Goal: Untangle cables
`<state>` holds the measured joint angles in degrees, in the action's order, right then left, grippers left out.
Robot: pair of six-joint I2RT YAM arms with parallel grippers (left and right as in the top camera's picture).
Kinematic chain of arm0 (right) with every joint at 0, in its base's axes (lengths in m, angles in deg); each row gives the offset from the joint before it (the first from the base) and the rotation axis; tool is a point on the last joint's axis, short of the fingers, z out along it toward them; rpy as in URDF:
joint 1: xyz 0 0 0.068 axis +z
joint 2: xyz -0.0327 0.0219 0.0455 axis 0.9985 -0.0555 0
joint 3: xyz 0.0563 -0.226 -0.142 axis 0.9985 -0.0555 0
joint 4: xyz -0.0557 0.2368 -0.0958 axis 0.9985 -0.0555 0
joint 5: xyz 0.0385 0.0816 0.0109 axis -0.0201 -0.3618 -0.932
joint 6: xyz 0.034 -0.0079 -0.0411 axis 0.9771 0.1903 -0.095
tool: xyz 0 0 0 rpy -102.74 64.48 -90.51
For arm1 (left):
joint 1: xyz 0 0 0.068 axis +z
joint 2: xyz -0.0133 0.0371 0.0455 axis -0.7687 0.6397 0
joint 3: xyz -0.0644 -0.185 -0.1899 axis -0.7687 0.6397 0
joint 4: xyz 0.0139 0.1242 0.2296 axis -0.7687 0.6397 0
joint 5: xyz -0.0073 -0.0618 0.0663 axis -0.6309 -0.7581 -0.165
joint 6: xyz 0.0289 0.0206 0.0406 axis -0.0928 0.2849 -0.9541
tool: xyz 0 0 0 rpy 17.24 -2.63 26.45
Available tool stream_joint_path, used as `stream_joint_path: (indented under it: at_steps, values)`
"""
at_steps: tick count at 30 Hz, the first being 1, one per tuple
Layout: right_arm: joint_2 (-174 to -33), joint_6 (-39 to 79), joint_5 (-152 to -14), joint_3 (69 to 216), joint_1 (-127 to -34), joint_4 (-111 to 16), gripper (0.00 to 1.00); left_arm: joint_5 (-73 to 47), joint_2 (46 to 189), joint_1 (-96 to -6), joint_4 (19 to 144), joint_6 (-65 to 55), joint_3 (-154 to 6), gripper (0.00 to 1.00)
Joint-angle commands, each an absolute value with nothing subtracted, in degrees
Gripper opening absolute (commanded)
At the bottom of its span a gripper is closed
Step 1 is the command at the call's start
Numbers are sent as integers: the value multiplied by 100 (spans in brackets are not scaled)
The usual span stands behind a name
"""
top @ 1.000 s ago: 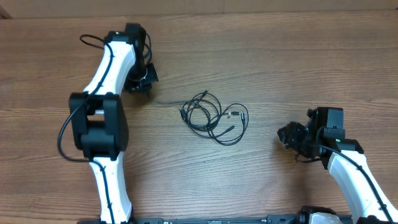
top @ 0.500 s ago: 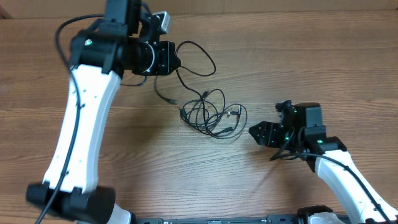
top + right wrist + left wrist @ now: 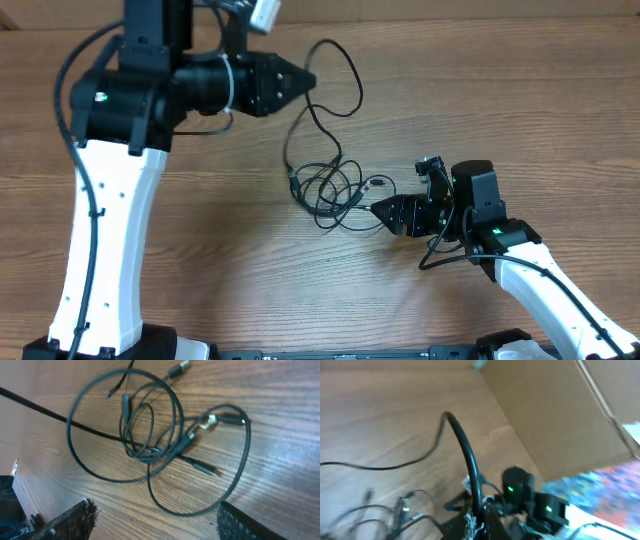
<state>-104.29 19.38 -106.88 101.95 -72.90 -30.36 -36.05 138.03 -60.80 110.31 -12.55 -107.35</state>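
Note:
The cables lie as a loose tangle of thin black cords (image 3: 330, 190) with silver-tipped plugs in the middle of the wooden table. My left gripper (image 3: 306, 80) is raised above the table and shut on one black cable (image 3: 467, 457), which arcs up from the jaws (image 3: 481, 522) and trails down into the tangle. My right gripper (image 3: 385, 213) is a little above the table, just right of the tangle, and open. In the right wrist view its two fingers (image 3: 70, 520) stand wide apart, with the outer loop of the cables (image 3: 150, 435) just ahead of them.
The wooden table (image 3: 500, 110) runs to the frame edges. My left arm's white link (image 3: 110, 230) stands over the left side. In the left wrist view a tan panel (image 3: 560, 420) lies beyond the table edge.
My left gripper has risen and swung right with one cable, drawing a strand up out of the pile. My right gripper has moved left up to the tangle and opened wider.

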Motion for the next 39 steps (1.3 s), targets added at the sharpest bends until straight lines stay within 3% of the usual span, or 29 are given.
stream_joint_path:
  at_steps: [1,8,17,23,28,33,39]
  values:
    - [-10431,1956,-10528,10251,-7269,-3200,76,-2506,13460,-5787,11213,-1216,-11522,4]
    - [-10431,1956,-10528,10251,-7269,-3229,77,-624,13366,-5289,12039,-1218,-13216,4]
    - [-10431,1956,-10528,10251,-7269,-3231,78,-423,13425,-4017,12201,-1089,-13896,4]
    - [-10431,1956,-10528,10251,-7269,-3231,77,432,13788,-3971,12596,-1000,-13736,4]
    - [-10431,1956,-10528,10251,-7269,-3235,78,1127,14076,-3971,12981,-521,-13734,4]
    - [-10431,1958,-10419,10251,-7269,-3294,78,2969,14114,-3967,13554,795,-13734,4]
    - [-10431,1956,-10332,10251,-7269,-3357,78,3730,14116,-3663,14026,1859,-13732,4]
